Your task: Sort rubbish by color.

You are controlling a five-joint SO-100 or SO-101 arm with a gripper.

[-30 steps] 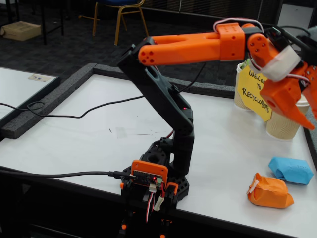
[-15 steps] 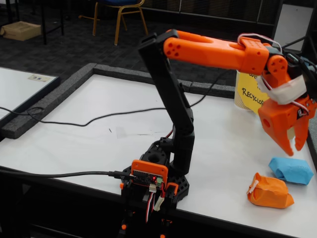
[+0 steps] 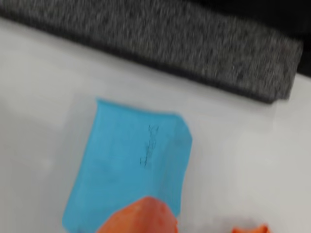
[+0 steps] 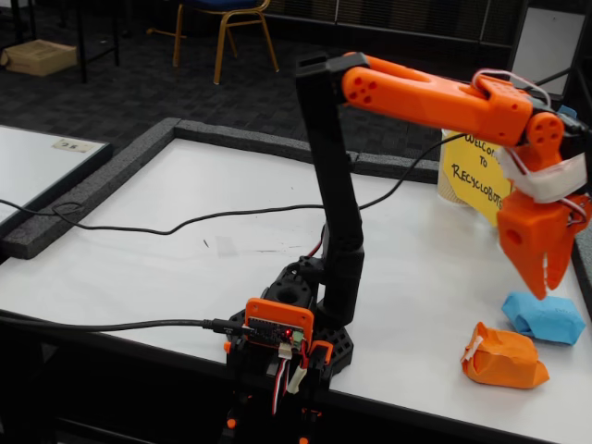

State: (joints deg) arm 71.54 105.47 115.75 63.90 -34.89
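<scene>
A blue paper wad lies near the table's right edge in the fixed view, with an orange paper wad just in front and to its left. My orange gripper points down right above the blue wad, its tips a little above the paper. Its jaws are shut and hold nothing. In the wrist view the blue wad fills the middle. One orange fingertip overlaps its lower edge, and the gripper is shut.
A yellow "Welcome to Recyclobots" sign stands behind the gripper. A grey foam border rims the white table and shows beyond the wad. A black cable crosses the table to the arm's base.
The arm has dropped the gripper from the sign's height down to just above the blue wad. Both wads lie where they were.
</scene>
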